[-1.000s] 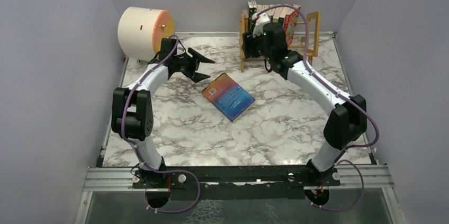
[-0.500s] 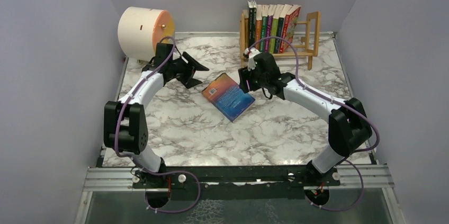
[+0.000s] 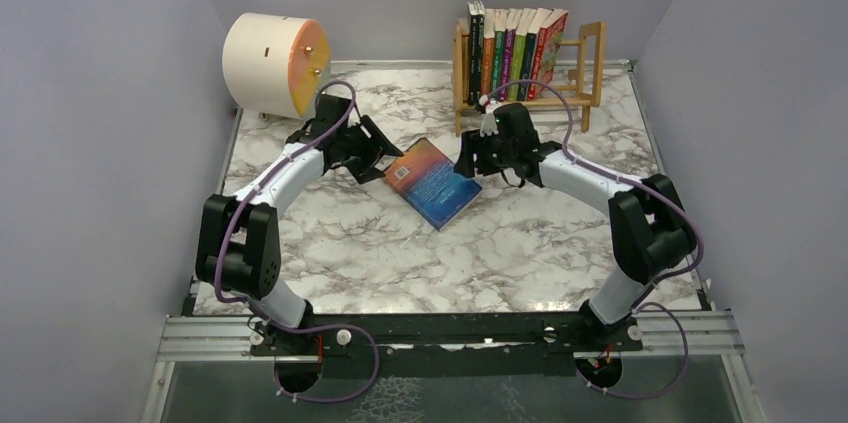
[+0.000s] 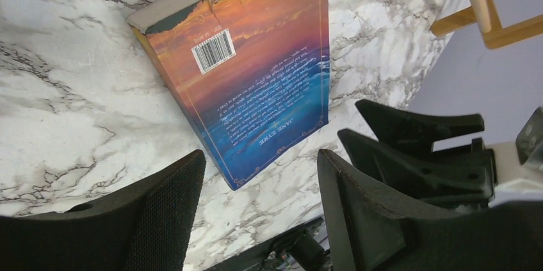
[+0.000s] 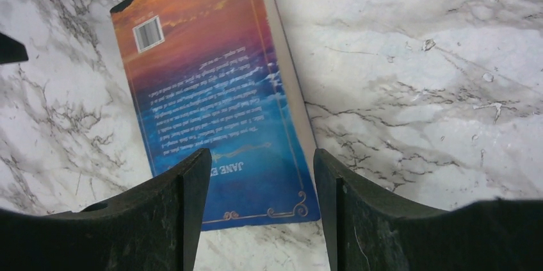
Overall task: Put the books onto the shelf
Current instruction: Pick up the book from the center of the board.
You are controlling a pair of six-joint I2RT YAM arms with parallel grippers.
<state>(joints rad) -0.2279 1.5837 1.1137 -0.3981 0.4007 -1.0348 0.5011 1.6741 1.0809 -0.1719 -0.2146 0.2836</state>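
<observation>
The blue book (image 3: 431,182) lies flat on the marble table (image 3: 520,243), back cover up with its barcode showing, between the two arms. The left gripper (image 3: 390,155) hangs just beside the book's left edge, its jaws partly spread and holding nothing. In the left wrist view one corner of the book sits in the gap ahead of the fingers (image 4: 166,220). The right gripper (image 3: 466,157) hovers at the book's right side, likewise partly spread and empty, with the cover's lower end between its fingers (image 5: 186,213). The other books (image 3: 512,43) stand upright in the shelf (image 3: 592,63) at the far edge, leaning slightly.
</observation>
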